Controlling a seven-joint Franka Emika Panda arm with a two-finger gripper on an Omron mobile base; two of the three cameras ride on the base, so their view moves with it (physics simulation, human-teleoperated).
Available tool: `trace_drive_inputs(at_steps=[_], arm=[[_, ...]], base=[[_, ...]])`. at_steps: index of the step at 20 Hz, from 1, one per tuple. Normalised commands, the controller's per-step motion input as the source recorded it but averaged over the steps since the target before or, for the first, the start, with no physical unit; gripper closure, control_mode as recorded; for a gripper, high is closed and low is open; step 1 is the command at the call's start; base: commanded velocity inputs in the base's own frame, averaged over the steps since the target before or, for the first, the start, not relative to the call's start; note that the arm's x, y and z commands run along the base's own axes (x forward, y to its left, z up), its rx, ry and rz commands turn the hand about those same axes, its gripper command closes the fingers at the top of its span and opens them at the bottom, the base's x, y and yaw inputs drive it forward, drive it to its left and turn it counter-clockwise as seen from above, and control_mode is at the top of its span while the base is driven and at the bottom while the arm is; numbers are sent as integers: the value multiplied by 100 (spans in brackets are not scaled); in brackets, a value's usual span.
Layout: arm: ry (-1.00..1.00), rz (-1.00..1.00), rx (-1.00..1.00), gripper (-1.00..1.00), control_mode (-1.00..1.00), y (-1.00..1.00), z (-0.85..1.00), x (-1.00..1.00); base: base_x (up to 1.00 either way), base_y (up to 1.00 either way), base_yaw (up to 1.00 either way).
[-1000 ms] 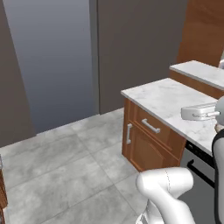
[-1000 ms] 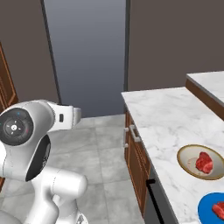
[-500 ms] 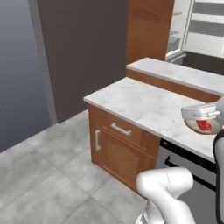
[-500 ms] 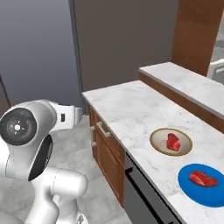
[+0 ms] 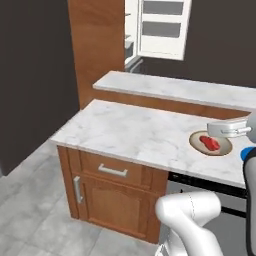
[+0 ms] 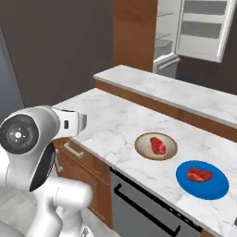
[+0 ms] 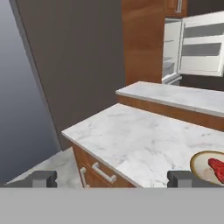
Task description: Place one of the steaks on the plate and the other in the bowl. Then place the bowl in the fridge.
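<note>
The tan, brown-rimmed bowl [image 6: 156, 146] stands on the marble counter with one red steak [image 6: 158, 145] in it. To its right lies the blue plate [image 6: 202, 179], carrying the other steak [image 6: 199, 175]. The bowl [image 5: 211, 143] and its steak [image 5: 209, 142] also appear in the left base view, and again as the bowl [image 7: 209, 168] and steak [image 7: 217, 168] at the hand view's right edge. My gripper [image 7: 111, 179] is open and holds nothing. It is pulled back from the counter, well short of the bowl. The fridge [image 6: 203, 28] stands behind the counter with its door open.
A raised marble ledge [image 6: 176, 90] runs behind the counter, between the bowl and the fridge. A wood-brown panel [image 5: 97, 50] flanks the fridge. Below the counter are a wooden drawer and cabinet [image 5: 112, 192] and a dark oven front [image 6: 143, 208]. Grey floor lies to the left.
The whole picture has swung round as the base turned and drove. The counter with bowl and plate has swung into fuller view and the open fridge has come into view. The gripper stays open.
</note>
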Motion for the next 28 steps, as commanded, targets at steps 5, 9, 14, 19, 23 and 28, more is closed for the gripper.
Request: trace_drive_inputs(at_steps=[5,9,14,19,23,28], arm=[[0,0,0,-100,100,0,0,0],[0,0,0,-100,100,0,0,0],[0,0,0,-100,100,0,0,0],[0,0,0,-100,100,0,0,0],[0,0,0,-100,100,0,0,0],[0,0,0,-100,-100,0,-1,17]], base=[[63,17,-60],[12,-1,-55],[21,5,-41],[14,3,-4],[4,0,0],[24,0,0]])
